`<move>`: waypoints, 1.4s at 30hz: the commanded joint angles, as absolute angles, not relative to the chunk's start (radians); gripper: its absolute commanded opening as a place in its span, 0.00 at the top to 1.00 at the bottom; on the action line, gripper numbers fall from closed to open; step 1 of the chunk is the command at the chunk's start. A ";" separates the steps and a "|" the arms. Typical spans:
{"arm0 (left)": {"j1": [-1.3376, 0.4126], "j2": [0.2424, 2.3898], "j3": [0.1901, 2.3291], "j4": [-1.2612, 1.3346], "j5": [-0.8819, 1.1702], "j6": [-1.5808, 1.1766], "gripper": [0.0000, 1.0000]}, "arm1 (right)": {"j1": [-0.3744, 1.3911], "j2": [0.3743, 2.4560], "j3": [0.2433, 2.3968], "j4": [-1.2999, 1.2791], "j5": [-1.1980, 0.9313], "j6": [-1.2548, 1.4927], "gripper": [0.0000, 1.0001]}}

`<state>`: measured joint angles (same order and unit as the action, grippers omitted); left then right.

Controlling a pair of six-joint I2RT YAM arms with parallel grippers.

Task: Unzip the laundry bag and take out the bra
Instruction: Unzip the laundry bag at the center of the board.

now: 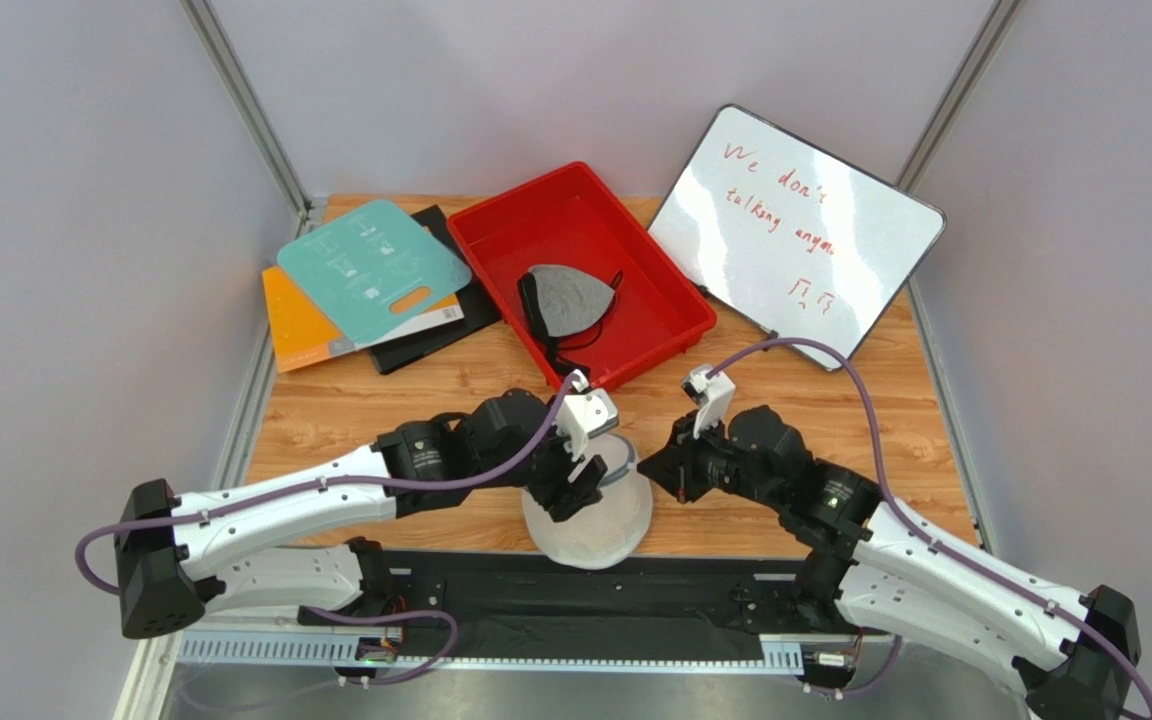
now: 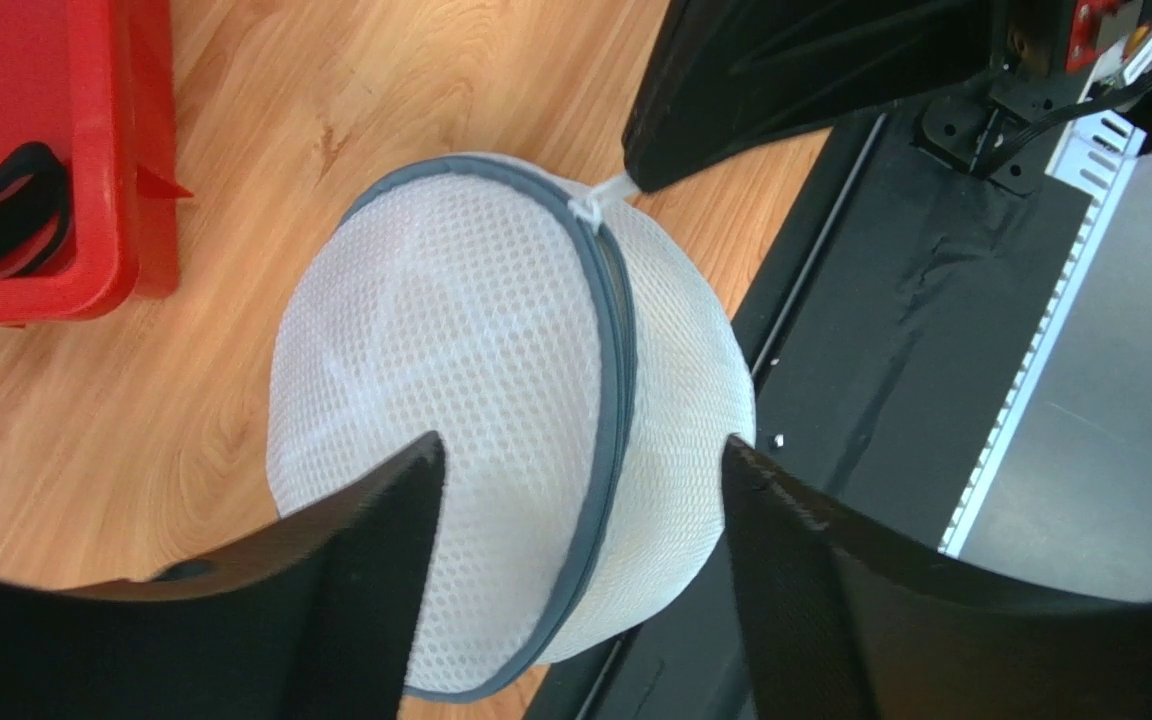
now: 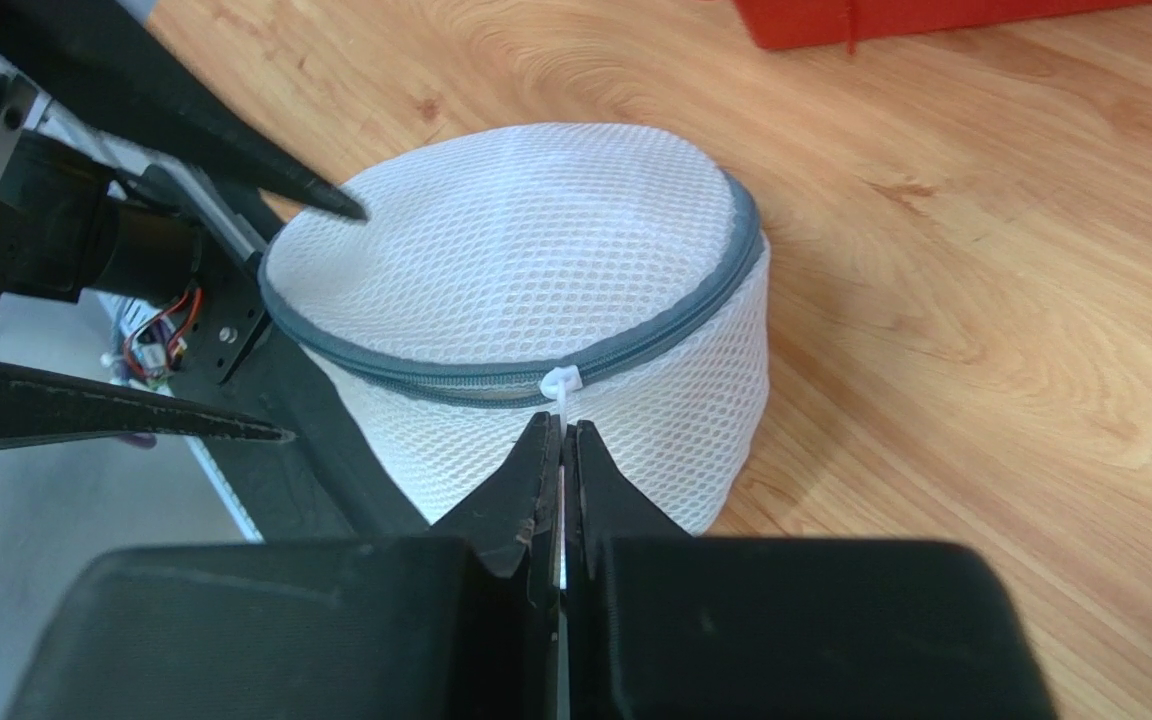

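Note:
The laundry bag (image 1: 590, 518), a round white mesh pouch with a grey zipper band, stands at the table's near edge, partly over the black mat. It is zipped closed in both wrist views (image 2: 492, 375) (image 3: 537, 285). My left gripper (image 1: 582, 488) hovers over it, open, its jaws (image 2: 582, 444) spread either side of the zipper band with nothing gripped. My right gripper (image 1: 645, 468) is at the bag's right side, shut (image 3: 560, 425) on the white zipper pull (image 3: 560, 383), whose tab runs in between the jaws. The bra is in the red tray.
A red tray (image 1: 492, 225) behind the bag holds a grey bra with black straps (image 1: 567, 297). A whiteboard (image 1: 793, 233) leans at the back right. Teal, orange and black folders (image 1: 372, 270) lie at the back left. A black mat (image 1: 537, 593) covers the near edge.

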<state>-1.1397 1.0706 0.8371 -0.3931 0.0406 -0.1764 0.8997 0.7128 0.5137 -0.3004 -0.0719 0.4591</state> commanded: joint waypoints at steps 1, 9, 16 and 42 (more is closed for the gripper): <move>-1.146 1.121 0.925 -0.370 0.078 -0.144 0.24 | 0.945 0.722 0.558 -0.221 -0.095 0.485 1.00; -1.132 1.250 0.946 -0.299 0.124 -0.163 0.24 | 1.003 0.742 0.566 -0.198 -0.063 0.503 1.00; -1.109 1.238 0.890 -0.252 0.169 -0.201 0.34 | 1.012 0.727 0.574 -0.224 -0.038 0.495 1.00; -1.098 1.152 0.801 -0.262 0.141 -0.227 1.00 | 1.012 0.744 0.598 -0.293 0.072 0.456 1.00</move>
